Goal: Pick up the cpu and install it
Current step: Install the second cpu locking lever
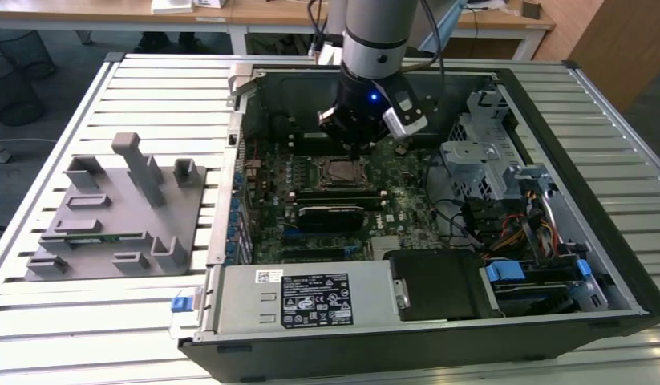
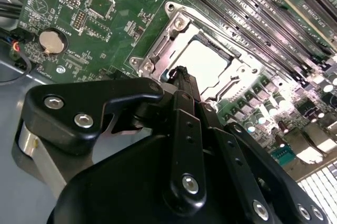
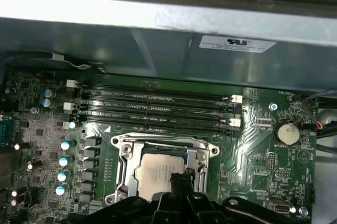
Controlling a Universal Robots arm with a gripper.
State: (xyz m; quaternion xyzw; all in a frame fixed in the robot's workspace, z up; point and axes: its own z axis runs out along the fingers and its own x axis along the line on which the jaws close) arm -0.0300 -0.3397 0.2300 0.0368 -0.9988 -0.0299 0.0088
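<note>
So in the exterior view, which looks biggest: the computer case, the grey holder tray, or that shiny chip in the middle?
Largest to smallest, as they look in the exterior view:
1. The computer case, by far.
2. The grey holder tray beside it, on the exterior view's left.
3. The cpu, a small square in its socket, below the hand.

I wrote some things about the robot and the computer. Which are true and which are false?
1. The cpu sits in the socket frame. True.
2. The gripper is over the grey rack. False: it is inside the case, just above the cpu.
3. The round coin battery is on the green board. True.
4. The case has its side cover on. False: it lies open.
</note>
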